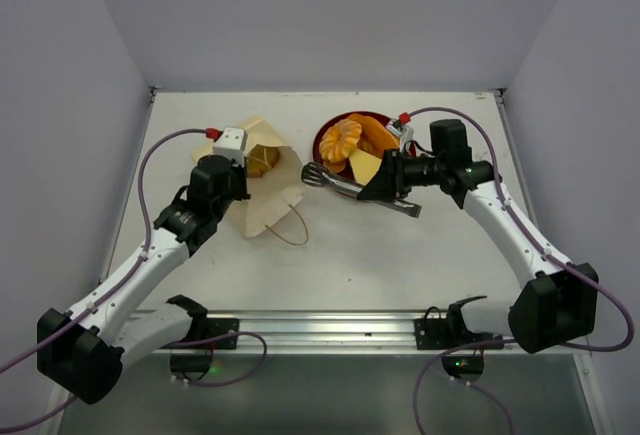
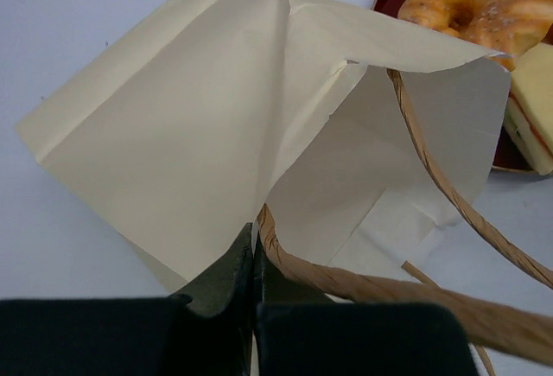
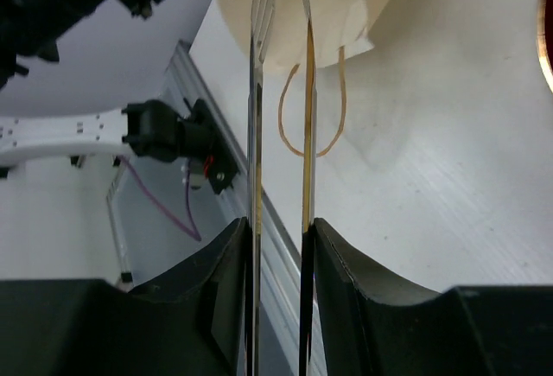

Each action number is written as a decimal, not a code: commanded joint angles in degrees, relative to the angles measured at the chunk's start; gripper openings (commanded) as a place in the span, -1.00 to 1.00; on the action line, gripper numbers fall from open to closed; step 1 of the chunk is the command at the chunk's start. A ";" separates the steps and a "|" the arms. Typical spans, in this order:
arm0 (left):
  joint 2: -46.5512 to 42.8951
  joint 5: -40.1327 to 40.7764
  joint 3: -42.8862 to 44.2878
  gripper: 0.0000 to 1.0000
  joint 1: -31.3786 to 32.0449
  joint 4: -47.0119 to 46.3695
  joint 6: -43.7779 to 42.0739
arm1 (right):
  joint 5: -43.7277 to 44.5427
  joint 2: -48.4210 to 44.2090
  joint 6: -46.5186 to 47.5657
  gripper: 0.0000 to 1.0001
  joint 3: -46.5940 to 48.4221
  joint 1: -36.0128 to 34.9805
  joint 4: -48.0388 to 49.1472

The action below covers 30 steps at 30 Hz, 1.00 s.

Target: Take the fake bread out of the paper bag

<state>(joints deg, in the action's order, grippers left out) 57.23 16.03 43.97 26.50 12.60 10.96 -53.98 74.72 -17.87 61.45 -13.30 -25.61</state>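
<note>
**Left arm.** The left gripper (image 2: 253, 251) was clenched on the edge of the paper bag (image 2: 181, 134), right beside the root of one brown cord handle (image 2: 363, 285). Its jaws were fully together on the paper.

**Right arm.** The right gripper (image 3: 281, 231) was clamped on a pair of metal tongs (image 3: 257, 117). The two tong blades stood slightly apart and pointed toward the bag. In the top view the tong tips were just beside the bag's right edge, between the bag and the red plate (image 1: 322, 135).

**Paper bag.** The bag rested on the bench (image 1: 400, 255), left of the plate, with its mouth held up by the left gripper. A second cord handle lay in a loop on the bench at the bag's near side.

**Fake bread.** A round ridged bun (image 1: 340, 137), a long orange roll (image 1: 377, 135) and a pale yellow triangular sandwich slice (image 1: 365, 165) lay on the plate. A yellow-orange piece (image 1: 262, 161) showed inside the bag's mouth; its kind could not be told.
</note>
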 commanded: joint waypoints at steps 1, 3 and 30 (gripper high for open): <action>0.42 -1.71 4.46 -1.00 -0.40 -0.47 1.51 | -2.18 -2.65 4.25 -0.25 1.04 -2.78 -3.31; 2.18 -1.44 5.51 -1.00 -0.40 -0.30 3.01 | -3.06 -2.82 4.60 -0.28 1.48 -3.75 -4.71; 7.54 -4.43 0.33 -1.00 -0.40 -13.65 23.84 | 20.49 23.18 -37.23 -0.27 0.68 -17.11 32.90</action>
<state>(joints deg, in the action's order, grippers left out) 66.41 11.09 45.08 26.48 3.86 32.08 -37.17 95.68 -47.27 60.93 -29.15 -0.78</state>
